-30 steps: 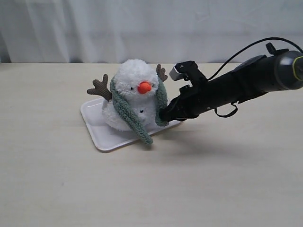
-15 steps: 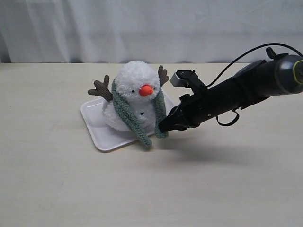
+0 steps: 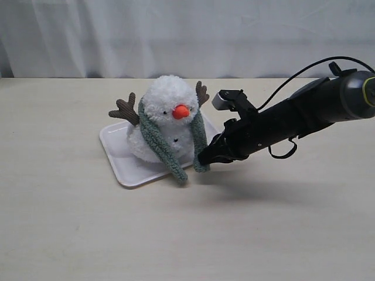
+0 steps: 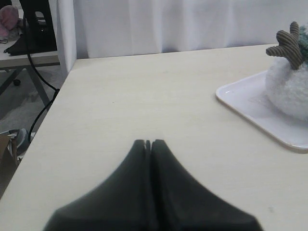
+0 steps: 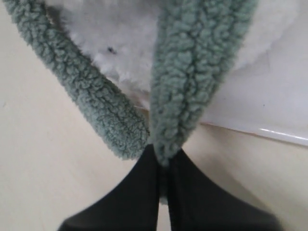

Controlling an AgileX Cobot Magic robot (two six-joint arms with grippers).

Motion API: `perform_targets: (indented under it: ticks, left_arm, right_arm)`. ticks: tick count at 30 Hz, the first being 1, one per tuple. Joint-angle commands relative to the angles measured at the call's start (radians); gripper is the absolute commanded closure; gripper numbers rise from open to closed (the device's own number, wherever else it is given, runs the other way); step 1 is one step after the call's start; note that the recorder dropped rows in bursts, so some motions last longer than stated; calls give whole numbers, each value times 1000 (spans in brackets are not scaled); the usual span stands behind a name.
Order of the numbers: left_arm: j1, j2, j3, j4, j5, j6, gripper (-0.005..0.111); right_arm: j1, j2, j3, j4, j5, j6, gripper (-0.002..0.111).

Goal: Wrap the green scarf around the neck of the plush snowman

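Pinched tight in the right gripper (image 3: 203, 159): one end of the green scarf (image 3: 157, 140), drawn lower down the plush snowman's (image 3: 167, 96) front than a second ago. Draped behind the neck, both tails hanging forward; crossing over likely next. Well aside of the snowman, pressed together and empty: left gripper (image 4: 148, 143).

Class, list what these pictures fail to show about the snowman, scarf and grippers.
- Exterior view: the plush snowman hides with its head how the green scarf lies behind its neck.
- Left wrist view: the frame edge cuts off most of the snowman.
- Exterior view: the left gripper is out of frame.
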Motion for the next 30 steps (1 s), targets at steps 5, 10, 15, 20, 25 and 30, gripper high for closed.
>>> perform_targets:
  ticks: [5,10,15,20,25,30]
  left_arm:
    - [0,-4,3,1,-10,-4,107]
    - [0,-4,3,1,-10,-4,107]
    - [0,-4,3,1,-10,-4,107]
    - [0,-4,3,1,-10,-4,107]
    - [0,-4,3,1,-10,-4,107]
    - [0,-4,3,1,-10,-4,107]
  right_arm:
    - [1,-11,13,5,8,-2,104]
    - [1,5,35,3,-18,-25,103]
    - [1,5,34,40,-18,-29,65]
    - [1,-11,34,-10,-18,2,47]
    - [1,-126,34,-264,-48,205,47]
    - [1,-234,34,-437,-43,389,47]
